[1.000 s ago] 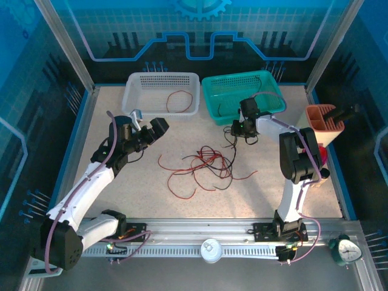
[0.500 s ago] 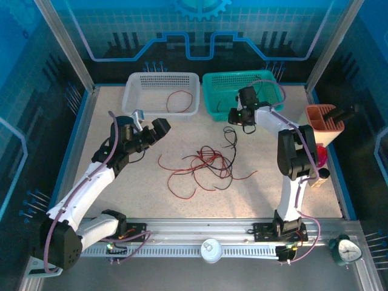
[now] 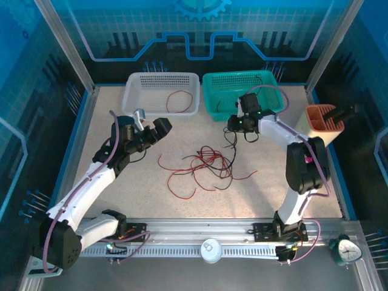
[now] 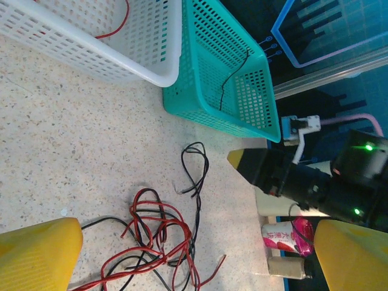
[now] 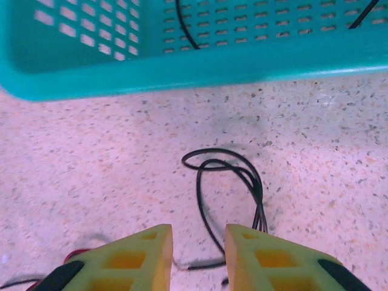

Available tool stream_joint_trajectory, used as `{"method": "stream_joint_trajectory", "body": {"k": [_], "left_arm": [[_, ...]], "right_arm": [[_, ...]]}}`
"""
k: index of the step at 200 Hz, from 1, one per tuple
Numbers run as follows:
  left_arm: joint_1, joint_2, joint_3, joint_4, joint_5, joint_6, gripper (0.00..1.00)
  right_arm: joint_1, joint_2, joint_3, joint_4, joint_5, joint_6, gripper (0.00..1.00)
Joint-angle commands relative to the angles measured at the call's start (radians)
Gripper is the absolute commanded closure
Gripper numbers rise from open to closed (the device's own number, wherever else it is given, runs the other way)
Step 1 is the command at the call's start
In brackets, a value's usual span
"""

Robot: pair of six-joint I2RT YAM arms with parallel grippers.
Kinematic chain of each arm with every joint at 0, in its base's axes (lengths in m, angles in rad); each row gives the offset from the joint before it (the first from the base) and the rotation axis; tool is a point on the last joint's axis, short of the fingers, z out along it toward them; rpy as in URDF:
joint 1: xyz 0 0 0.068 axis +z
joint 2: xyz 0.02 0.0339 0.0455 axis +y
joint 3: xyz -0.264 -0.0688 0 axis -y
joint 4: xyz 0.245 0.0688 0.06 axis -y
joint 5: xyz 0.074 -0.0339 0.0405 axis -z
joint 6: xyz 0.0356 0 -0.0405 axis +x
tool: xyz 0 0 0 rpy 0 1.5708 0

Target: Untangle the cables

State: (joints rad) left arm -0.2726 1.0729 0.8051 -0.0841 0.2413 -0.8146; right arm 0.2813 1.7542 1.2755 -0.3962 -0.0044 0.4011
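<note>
At mid-table, between the two arms, the cables [image 3: 203,165] lie in a loose tangle of red and black strands. Single red ends trail out to the near left and to the right.

- A black loop [image 5: 227,173] reaches from the far-right edge of the tangle toward the teal basket [image 3: 210,103]. It lies flat on the speckled table [image 3: 109,200], just short of the basket's near wall.
- One red strand [image 3: 179,100] lies curled inside the white basket [image 3: 136,97] at far left. One black strand [image 4: 233,76] lies in the teal basket beside it. Both are well apart from the tangle.

Left gripper [image 3: 150,121]: sits left of the tangle, aimed toward it. Its jaws are spread fully wide and nothing is between them. In its wrist view the tangle lies on the table between the two yellow fingers, untouched.

Right gripper [image 5: 197,233]: sits low over the black loop, near the front of the teal basket. Its jaws stand only a narrow gap apart. One run of the loop passes on the table under that gap. The gap is far wider than the wire, so nothing is clamped.
</note>
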Motion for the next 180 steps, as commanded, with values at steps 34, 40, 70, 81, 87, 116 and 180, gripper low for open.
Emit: {"method": "stream_joint_trajectory", "body": {"k": [34,40,70,81,87,116,180], "left_arm": [[-0.02,0.017,0.009,0.033,0.015,-0.021,0.01],[-0.02,0.016,0.008,0.033,0.015,-0.021,0.01],[-0.023,0.013,0.009,0.03,0.012,-0.021,0.01],[-0.024,0.013,0.009,0.03,0.012,-0.021,0.01],[-0.024,0.014,0.009,0.03,0.012,-0.02,0.01],[-0.025,0.016,0.01,0.03,0.011,-0.021,0.01],[-0.026,0.023,0.014,0.037,0.013,-0.024,0.01]], "right_arm": [[0.007,-0.036,-0.115,0.06,0.081,0.001,0.65],[0.008,-0.027,-0.119,0.066,0.09,-0.003,0.64],[0.007,0.027,-0.119,0.073,0.123,-0.017,0.64],[0.009,0.046,-0.114,0.074,0.123,-0.018,0.64],[0.01,0.055,-0.112,0.077,0.124,-0.019,0.64],[0.009,0.09,-0.101,0.087,0.129,-0.017,0.65],[0.007,0.15,-0.058,0.092,0.146,-0.016,0.69]]}}
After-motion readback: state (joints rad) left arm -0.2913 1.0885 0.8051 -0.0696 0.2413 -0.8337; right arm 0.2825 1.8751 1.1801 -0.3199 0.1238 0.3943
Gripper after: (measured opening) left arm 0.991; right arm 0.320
